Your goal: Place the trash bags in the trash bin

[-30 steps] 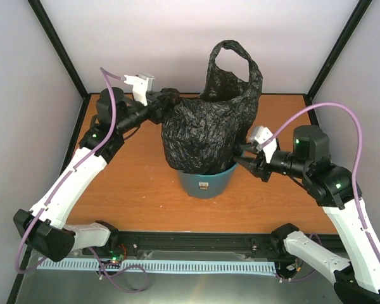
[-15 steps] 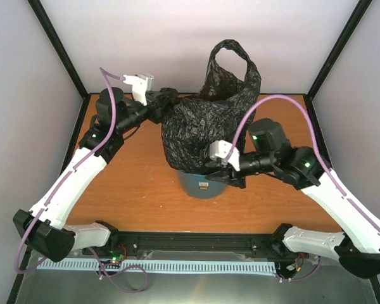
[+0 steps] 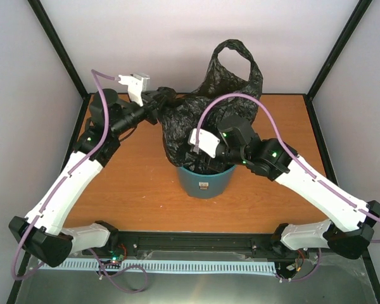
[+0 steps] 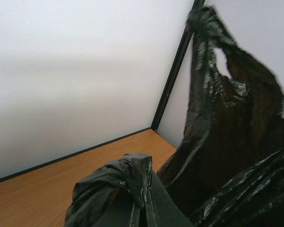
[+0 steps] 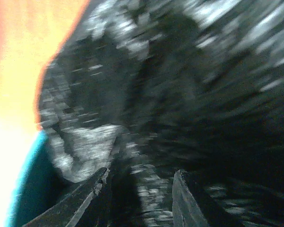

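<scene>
A wrinkly black trash bag (image 3: 231, 76) stands in the teal trash bin (image 3: 206, 183) at the table's middle, one loop handle sticking up at the back. My left gripper (image 3: 163, 99) is shut on a bunched handle of the bag (image 4: 125, 177) at its upper left and holds it up. My right gripper (image 3: 206, 161) is open and pushed down against the bag's front just above the bin's rim. In the blurred right wrist view its fingers (image 5: 97, 187) straddle black film (image 5: 180, 94), with the bin's teal wall (image 5: 31, 189) at the left.
The orange table (image 3: 133, 183) is enclosed by white walls with black corner posts (image 3: 57, 44). A purple cable (image 3: 240, 101) arcs over the right arm near the bag. A black rail (image 3: 196, 240) runs along the near edge.
My right arm has swung from the bag's right side round to its front and over the bin. The left gripper, still holding the handle, has shifted slightly. The bag's front is now pushed in at the bin's rim.
</scene>
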{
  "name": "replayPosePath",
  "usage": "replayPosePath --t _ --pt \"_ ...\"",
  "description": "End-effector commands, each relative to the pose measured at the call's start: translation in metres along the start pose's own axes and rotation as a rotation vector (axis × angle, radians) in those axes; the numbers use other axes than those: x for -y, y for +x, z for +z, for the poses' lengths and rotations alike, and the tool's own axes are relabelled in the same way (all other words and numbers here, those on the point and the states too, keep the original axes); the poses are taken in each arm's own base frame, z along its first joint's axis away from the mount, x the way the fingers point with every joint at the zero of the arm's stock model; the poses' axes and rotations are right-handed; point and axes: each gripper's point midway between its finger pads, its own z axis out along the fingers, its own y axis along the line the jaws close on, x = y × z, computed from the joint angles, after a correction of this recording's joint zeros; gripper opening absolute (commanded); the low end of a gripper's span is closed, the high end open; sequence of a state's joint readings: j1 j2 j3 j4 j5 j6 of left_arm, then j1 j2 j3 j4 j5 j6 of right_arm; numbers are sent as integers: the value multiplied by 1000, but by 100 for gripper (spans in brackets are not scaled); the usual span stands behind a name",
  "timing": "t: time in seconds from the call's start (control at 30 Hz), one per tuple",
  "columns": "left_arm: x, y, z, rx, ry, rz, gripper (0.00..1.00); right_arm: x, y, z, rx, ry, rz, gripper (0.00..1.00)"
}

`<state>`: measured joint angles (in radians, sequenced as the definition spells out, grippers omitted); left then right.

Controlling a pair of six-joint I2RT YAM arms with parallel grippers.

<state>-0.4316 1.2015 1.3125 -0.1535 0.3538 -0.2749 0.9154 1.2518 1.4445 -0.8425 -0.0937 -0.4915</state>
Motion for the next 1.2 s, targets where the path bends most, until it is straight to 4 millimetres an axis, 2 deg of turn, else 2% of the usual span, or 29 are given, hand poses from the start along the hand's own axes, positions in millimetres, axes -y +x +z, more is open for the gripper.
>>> replayPosePath --t 0.0,0.17,0.27,0.37,0.43,0.6,0.77,0.83,1.0,1.17 --pt "12 -21 -11 64 46 24 1 42 8 7 -67 244 -19 37" --pt "14 -10 -3 45 91 -22 1 19 20 17 -81 128 -39 38" --pt "15 3 9 1 132 -63 1 15 28 19 -98 119 -47 38" --pt "15 8 13 -15 142 -77 1 14 28 12 -86 123 -42 38" --pt "14 8 13 -13 141 -76 1 7 21 1 -49 88 -41 38" --pt "14 7 13 -13 138 -75 1 -44 -3 -35 108 -180 -104 40" --pt "14 4 13 -5 138 -72 1 -78 -6 -39 137 -347 -144 41" --pt "15 4 15 -9 146 -73 1 -87 -17 -36 143 -385 -178 41" --pt "17 3 12 -8 152 -61 1 -82 -54 -14 103 -338 -199 37" --pt "24 -7 2 16 158 -43 1 -55 -62 14 18 -198 -190 34"
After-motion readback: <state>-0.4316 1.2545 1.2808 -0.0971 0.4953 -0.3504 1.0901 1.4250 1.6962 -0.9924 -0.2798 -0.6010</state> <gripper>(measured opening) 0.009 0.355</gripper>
